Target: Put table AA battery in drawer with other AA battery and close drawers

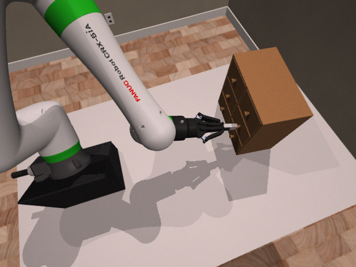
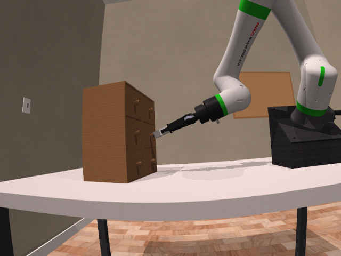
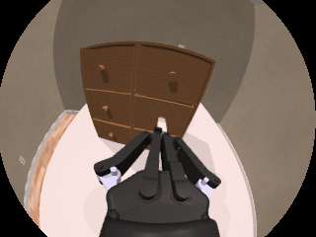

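Six drawers: chest has two columns of three, each front with a small wooden knob; all fronts look flush with the chest face in the top and exterior views.
Chest position: upright on the white table, toward the far right corner, front turned toward the arm.
Arm: white with green bands, mounted on a black base block at the table's left side; forearm reaches low across the table toward the chest front.
Gripper: fingers fully closed, pads pressed together, nothing between them.
Fingertips: pale tips sit right at the knob of the middle drawer in the column nearer the arm; in the exterior view they appear to touch the knob, though contact cannot be confirmed at this size.
Gripper attitude: pointing slightly downward toward the chest, well above the table surface.
Wrist view: closed gripper in line with the chest; tips overlap the lower part of the chest front.
AA battery: not visible on the table in any of the three views; its location cannot be told.
Drawer contents: hidden, all fronts closed.
Surroundings: wood-block floor, grey-brown walls, a wall socket behind the arm.
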